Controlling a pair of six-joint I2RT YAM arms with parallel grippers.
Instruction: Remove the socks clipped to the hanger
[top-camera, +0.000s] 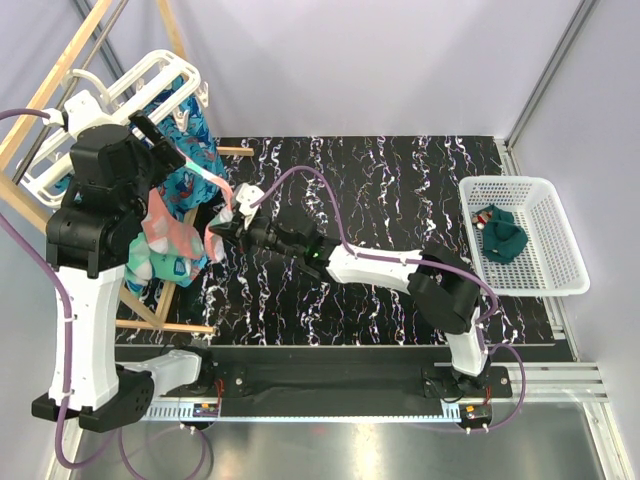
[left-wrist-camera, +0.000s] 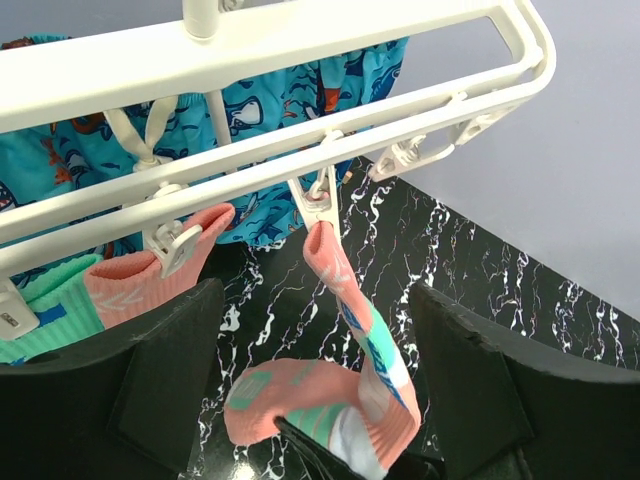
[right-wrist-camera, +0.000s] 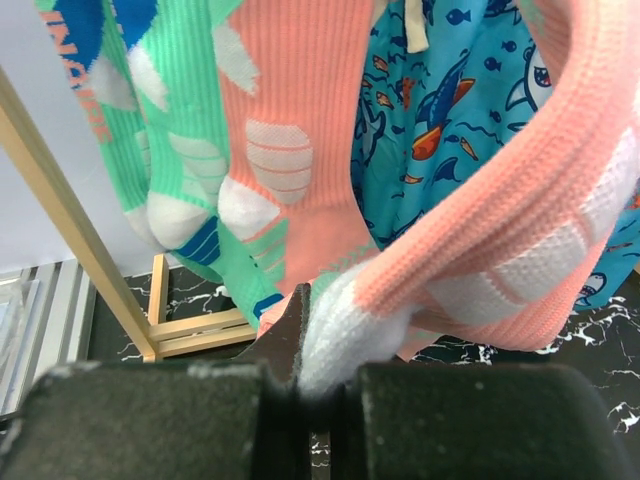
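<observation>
Pinches the white toe of a coral sock (right-wrist-camera: 520, 220) in the right end effector (right-wrist-camera: 310, 400), jaws closed hard on the fabric. Shows that sock's cuff caught in a white clip (left-wrist-camera: 320, 205) under the hanger (left-wrist-camera: 300, 40), with the sock drawn in a bowed band from the clip down toward 6 o'clock in the left wrist view. Holds the left end effector (left-wrist-camera: 315, 330) wide open and gripping nothing, one dark finger (left-wrist-camera: 170, 370) at 9 o'clock of the sock and the other at 3 o'clock, both apart from it. Seen from above, puts the hanger at 10 o'clock of the black marbled surface (top-camera: 380, 190), beside a wooden frame (top-camera: 60, 70), and the right end effector at 5 o'clock of the left one. Hangs a mint-green sock (right-wrist-camera: 170, 120) and a second coral sock (right-wrist-camera: 290, 130) at 11 and 12 o'clock of the right end effector, before a blue patterned cloth (right-wrist-camera: 440, 100). Sets a white basket (top-camera: 505, 180) at 3 o'clock of the surface, a dark teal sock (top-camera: 503, 232) inside.
</observation>
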